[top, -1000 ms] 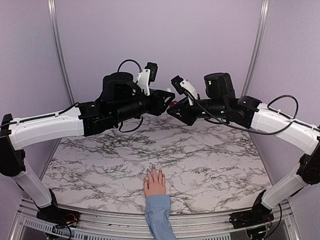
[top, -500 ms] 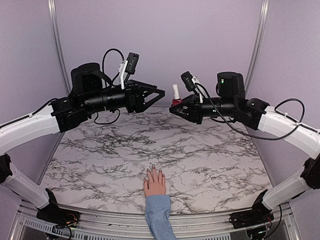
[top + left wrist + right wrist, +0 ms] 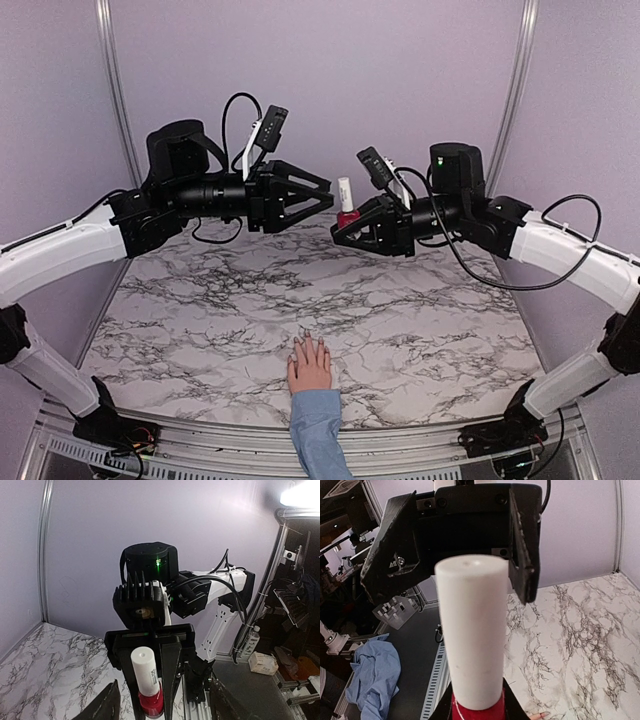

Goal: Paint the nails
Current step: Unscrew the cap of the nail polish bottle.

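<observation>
Nails [image 3: 308,341] on the pink hand [image 3: 310,368] are tiny specks; left gripper [image 3: 325,197] gapes, right gripper [image 3: 345,226] clamps polish bottle [image 3: 346,204].

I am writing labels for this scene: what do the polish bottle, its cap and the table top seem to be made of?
Polish bottle: probably glass, with a glossy dark red body.
Cap: likely plastic, a smooth matte white cylinder.
Table top: marble look, white with dark veins; real stone or printed surface, cannot tell.
</observation>
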`<state>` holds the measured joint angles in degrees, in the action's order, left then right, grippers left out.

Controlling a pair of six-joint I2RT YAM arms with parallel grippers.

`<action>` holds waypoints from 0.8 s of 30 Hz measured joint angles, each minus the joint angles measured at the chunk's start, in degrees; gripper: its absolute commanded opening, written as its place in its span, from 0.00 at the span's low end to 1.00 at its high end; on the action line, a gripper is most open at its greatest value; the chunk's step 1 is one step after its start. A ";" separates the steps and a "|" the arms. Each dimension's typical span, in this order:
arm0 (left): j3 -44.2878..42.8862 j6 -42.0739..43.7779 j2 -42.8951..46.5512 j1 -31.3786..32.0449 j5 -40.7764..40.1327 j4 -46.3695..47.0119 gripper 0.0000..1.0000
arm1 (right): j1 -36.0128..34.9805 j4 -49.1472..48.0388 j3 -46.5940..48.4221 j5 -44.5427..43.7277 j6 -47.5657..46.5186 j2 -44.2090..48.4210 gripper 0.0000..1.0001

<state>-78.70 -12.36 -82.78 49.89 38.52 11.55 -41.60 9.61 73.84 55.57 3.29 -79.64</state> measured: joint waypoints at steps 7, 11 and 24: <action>-2.01 -0.28 -2.95 1.07 2.21 0.98 0.51 | -1.36 0.22 1.20 3.50 1.01 -1.51 0.00; -2.27 -0.39 -3.93 1.62 2.95 1.27 0.42 | -1.57 0.37 2.21 4.48 1.18 -2.12 0.00; -2.27 -1.57 -4.74 1.92 3.17 1.51 0.18 | -1.68 2.03 4.24 6.54 0.00 -3.39 0.00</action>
<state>-80.97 -13.93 -87.53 51.81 41.69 13.06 -43.29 11.64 78.08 62.11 3.29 -83.02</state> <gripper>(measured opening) 0.165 0.195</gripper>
